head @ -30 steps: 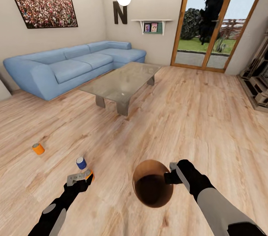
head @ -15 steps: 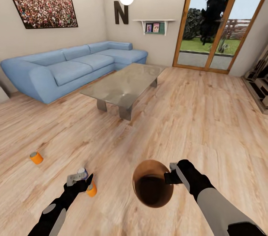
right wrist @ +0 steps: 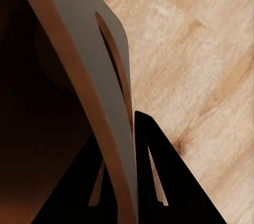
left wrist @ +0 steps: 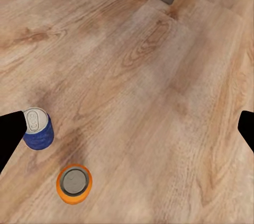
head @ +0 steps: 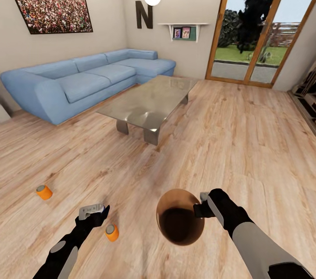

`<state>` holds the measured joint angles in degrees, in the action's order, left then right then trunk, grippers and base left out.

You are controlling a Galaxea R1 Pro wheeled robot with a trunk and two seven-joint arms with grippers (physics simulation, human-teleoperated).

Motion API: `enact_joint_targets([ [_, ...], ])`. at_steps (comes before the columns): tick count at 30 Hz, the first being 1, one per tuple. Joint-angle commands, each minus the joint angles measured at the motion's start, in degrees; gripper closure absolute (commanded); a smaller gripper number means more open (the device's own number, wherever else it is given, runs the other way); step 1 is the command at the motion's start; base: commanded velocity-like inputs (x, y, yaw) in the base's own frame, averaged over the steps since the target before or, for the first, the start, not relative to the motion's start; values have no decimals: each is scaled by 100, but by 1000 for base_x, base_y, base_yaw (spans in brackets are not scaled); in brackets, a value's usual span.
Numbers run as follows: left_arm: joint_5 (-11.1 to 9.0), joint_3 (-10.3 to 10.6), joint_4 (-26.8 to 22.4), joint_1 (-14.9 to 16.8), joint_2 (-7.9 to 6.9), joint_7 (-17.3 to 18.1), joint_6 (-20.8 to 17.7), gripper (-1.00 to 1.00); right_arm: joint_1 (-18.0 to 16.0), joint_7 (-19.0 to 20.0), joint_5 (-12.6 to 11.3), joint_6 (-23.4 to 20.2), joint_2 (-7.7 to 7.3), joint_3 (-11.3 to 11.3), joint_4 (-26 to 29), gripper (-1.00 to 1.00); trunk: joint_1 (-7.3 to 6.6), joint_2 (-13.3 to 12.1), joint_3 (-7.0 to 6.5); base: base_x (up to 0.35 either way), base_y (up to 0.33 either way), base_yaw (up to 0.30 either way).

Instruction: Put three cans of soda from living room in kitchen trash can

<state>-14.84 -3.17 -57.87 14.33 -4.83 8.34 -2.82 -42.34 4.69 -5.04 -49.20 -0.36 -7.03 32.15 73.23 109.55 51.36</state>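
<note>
- The right gripper [head: 198, 209] is clamped on the rim of the trash can [head: 180, 217], at about three o'clock on that rim in the head view; the can hangs off the floor with its brown inner wall facing the camera; in the right wrist view the grey wall and wooden rim [right wrist: 100, 102] pass between the two dark fingers [right wrist: 159, 181].
- The left gripper [head: 93, 210] hangs over the floor with its jaws spread wide and nothing between them; in the left wrist view its two black fingertips [left wrist: 10, 134] show at opposite edges of the picture.
- One orange soda can [head: 111, 232] stands upright on the wooden floor [head: 228, 138] just beside the left gripper, at about four o'clock from it in the head view; its grey top [left wrist: 74, 179] faces the left wrist camera.
- The blue soda can [left wrist: 38, 128] stands near that orange can, close against one left fingertip; whether they touch I cannot tell.
- A second orange soda can [head: 44, 192] stands well apart, at about ten o'clock from the left gripper in the head view.
- At twelve o'clock from the grippers sits the low glass table [head: 149, 101]; at ten o'clock the blue corner sofa [head: 87, 77]; above it the crowd picture [head: 48, 3]; the black letter N [head: 144, 14] hangs on the far wall.
</note>
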Motion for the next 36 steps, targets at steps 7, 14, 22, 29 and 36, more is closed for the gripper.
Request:
enact_joint_targets([
  [7, 13, 7, -6, 0, 0, 1, 0, -100, -2, 41, -120, -2, 1, 9, 2, 100, 0, 0, -1, 6, 7, 0],
  [14, 22, 10, 2, 0, 0, 1, 0, -100, -2, 41, -120, -2, 1, 9, 2, 100, 0, 0, -1, 79, 1, 0],
  [22, 24, 9, 4, 0, 0, 5, 0, -100, -2, 26, -109, -2, -10, 17, 6, 100, 0, 0, -1, 173, 0, 0],
  [29, 25, 9, 0, 0, 0, 2, 0, -100, -2, 61, -118, -7, -26, 56, 108, 100, 0, 0, -1, 24, 0, 0],
  [36, 38, 29, -4, 0, 0, -8, 6, -100, -108, 45, -172, -367, -25, 103, 695, 100, 0, 0, -1, 1, 0, 0],
])
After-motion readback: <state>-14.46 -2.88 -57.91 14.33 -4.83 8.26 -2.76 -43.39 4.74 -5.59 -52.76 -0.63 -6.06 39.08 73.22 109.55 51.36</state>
